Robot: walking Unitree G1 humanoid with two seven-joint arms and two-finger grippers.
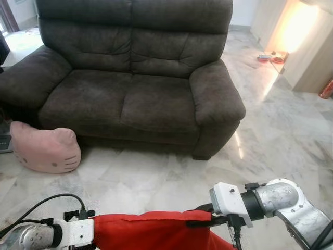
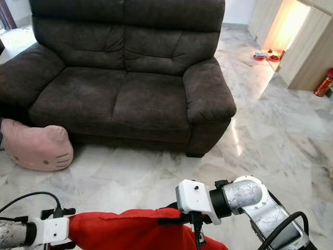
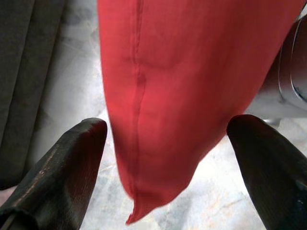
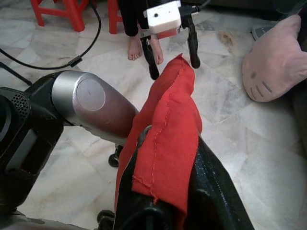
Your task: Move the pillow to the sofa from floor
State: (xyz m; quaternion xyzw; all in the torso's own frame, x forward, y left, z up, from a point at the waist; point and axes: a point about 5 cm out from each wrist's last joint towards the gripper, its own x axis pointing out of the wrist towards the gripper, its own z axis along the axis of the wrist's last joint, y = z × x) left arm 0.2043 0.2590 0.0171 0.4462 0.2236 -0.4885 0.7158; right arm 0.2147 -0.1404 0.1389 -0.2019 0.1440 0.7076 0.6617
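While the red pillow hangs off the floor, in front of the sofa and well short of its seat, the right hand is clamped on 1 edge. The left hand stands wide around the other end. I'd close it first, then carry both ends level over the seat.

A plain red pillow fills the lower centre, held between silver arms with white wrist blocks and black fingers. Above, the sofa is dark grey-brown. At mid-left, a pale pink cushion carries dark whisker marks. The floor is grey-veined white marble.
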